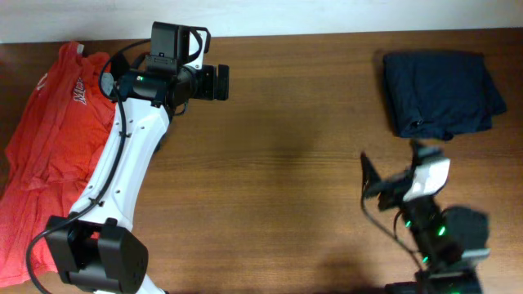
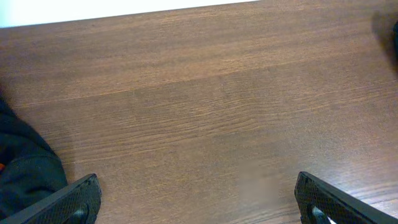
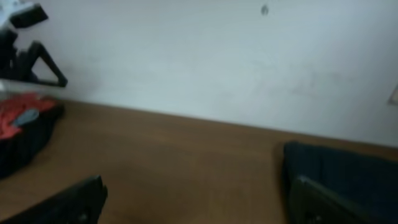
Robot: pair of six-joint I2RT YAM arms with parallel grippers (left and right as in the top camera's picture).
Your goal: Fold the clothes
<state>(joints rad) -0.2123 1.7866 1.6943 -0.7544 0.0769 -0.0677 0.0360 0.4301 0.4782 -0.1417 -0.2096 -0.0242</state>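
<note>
1. Table [image 1: 286, 163]: brown wood grain. You see a bare stretch of it between the two arms.

2. Shirt [image 1: 49, 155]: red with white lettering near the collar. You find it spread loosely and rumpled at the table's left edge, not folded. The left arm [image 1: 131, 163] crosses just beside its right side.

3. Left arm: white links on a black base, reaching from the near left toward the far side of the table.

4. Garment [image 1: 441, 94]: navy, lying as a folded block at the far right of the table, well apart from the shirt. You also see it low on the right in the right wrist view [image 3: 348, 168].

5. Right arm [image 1: 433, 220]: black and white, at the near right, blurred, just short of the garment.

6. Left claw [image 1: 216, 82]: released. Your wrist view shows its fingers [image 2: 74, 199] wide apart over bare wood, holding nothing.

7. Right claw [image 1: 370, 175]: released. Its fingers [image 3: 68, 202] are spread wide and blurred, and they hold nothing.
</note>
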